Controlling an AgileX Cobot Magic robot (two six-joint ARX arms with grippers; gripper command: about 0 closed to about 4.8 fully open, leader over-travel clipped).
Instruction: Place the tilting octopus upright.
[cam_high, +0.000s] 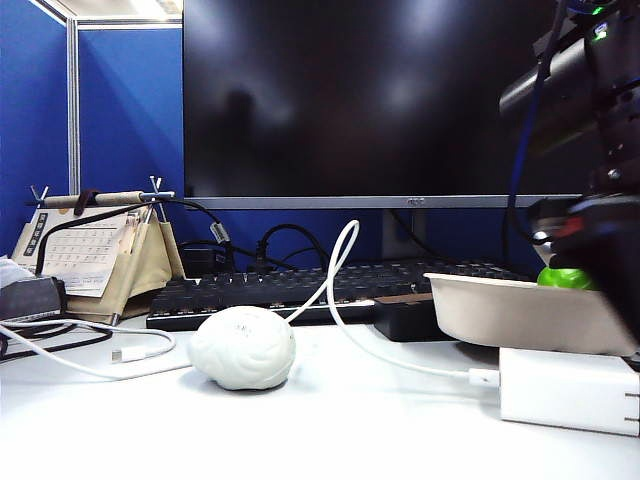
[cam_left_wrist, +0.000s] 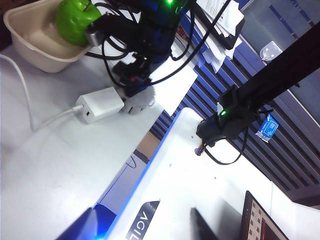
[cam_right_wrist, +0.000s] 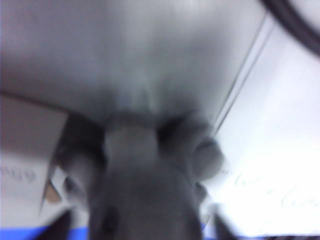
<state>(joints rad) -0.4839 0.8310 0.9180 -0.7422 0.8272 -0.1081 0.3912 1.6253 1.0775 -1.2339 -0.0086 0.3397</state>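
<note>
The right gripper (cam_left_wrist: 135, 87) hangs low over the white table (cam_left_wrist: 45, 165), just above the gray octopus (cam_right_wrist: 145, 185) beside the white power adapter (cam_left_wrist: 99, 104); its jaws are apart, though whether they are moving cannot be told, as its wrist view is blurred. The left gripper is in no view, its jaws standing part open, nothing seen held. Farther out sit a beige bowl (cam_high: 520, 310) with a green apple (cam_high: 565, 278), a white brain-shaped ball (cam_high: 243, 346), a keyboard (cam_high: 290, 290), a dark monitor (cam_high: 370, 100) and blue partitions (cam_high: 125, 110).
</note>
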